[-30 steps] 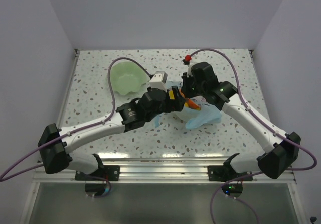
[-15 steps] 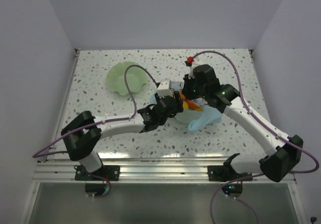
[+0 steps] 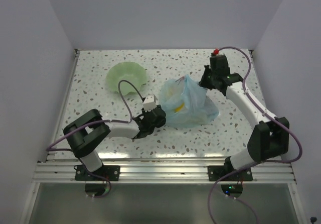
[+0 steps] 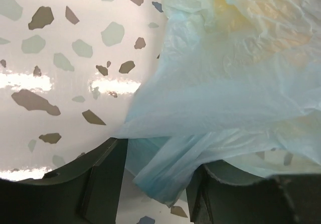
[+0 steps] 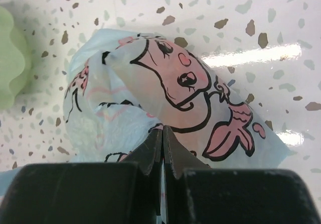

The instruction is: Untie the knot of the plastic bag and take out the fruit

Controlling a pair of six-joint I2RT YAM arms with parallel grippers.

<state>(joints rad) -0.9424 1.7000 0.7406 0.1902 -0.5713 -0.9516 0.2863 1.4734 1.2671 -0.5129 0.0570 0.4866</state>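
**A:** Where are you working?

**B:** On a speckled table [image 3: 100, 68] with white walls around it.

**A:** And your jaws?

**B:** My right gripper [image 5: 163, 131] is pinched shut on the film of the bag [image 3: 188, 103], holding that part up on the far right. My left gripper [image 4: 156, 163] is low at the bag's near-left corner. Its jaws are about half apart with a blue fold lying between them, not clamped as far as I can see.

**A:** What does the next move depend on?

**B:** I think it's how the bag lies: stretched between my grippers, from near-left to far-right. I can't make out the knot. The fruit [image 3: 175, 106] is inside, showing yellow through the film, nearer my left gripper. The bowl [image 3: 125, 76] is apart, to the far left.
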